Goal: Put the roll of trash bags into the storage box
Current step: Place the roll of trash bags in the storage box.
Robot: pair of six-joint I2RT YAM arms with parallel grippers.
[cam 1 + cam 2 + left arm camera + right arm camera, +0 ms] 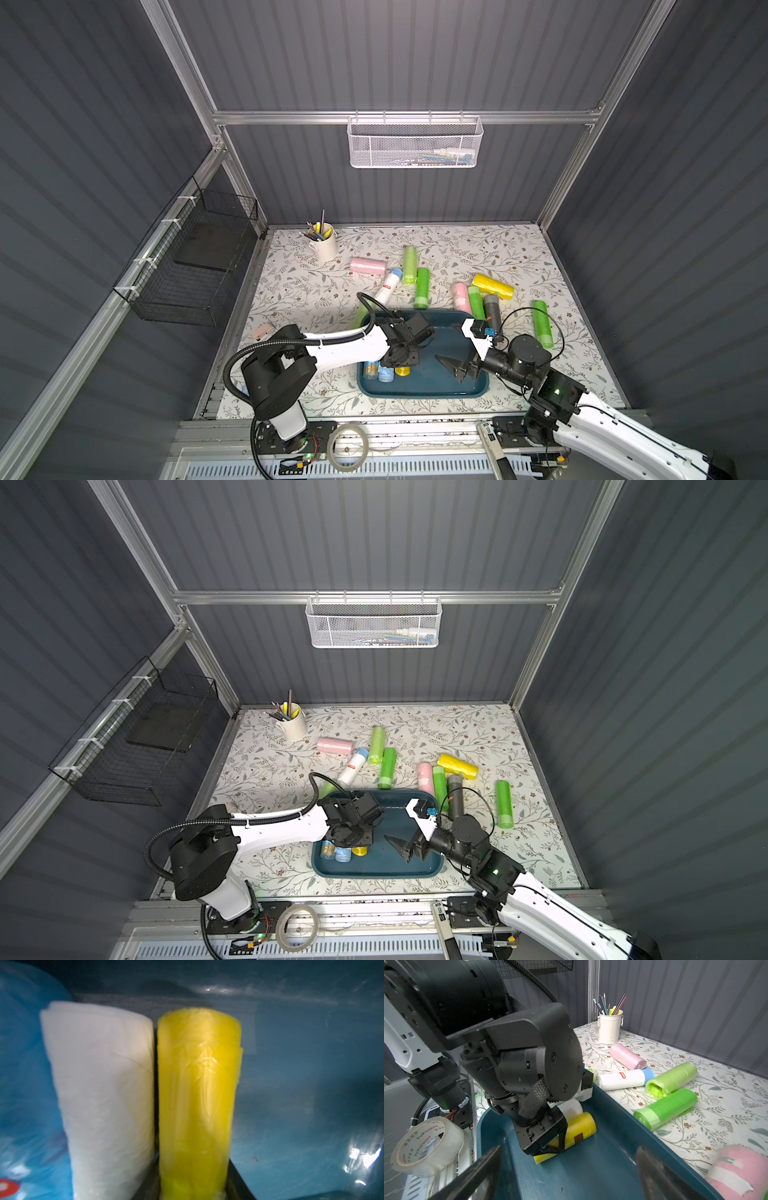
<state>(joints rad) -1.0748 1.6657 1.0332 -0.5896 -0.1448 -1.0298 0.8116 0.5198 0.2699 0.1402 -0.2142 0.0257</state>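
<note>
The storage box [424,392] [382,870] [602,1157] is a dark teal tray at the table's front middle. A yellow roll of trash bags [402,370] [360,850] [197,1095] [581,1126] lies on its floor near the left end, beside a white roll [99,1095] and a blue one [385,374]. My left gripper [401,365] [550,1147] points down into the box, its fingers opening on both sides of the yellow roll. My right gripper [453,368] [401,848] [569,1174] hovers over the box's right half, open and holding nothing.
Several loose rolls lie behind and right of the box: green [422,287], pink [368,265], yellow [492,286], grey [491,309], green [542,324]. A pencil cup [323,245] stands at the back left. A tape roll [347,446] sits on the front rail.
</note>
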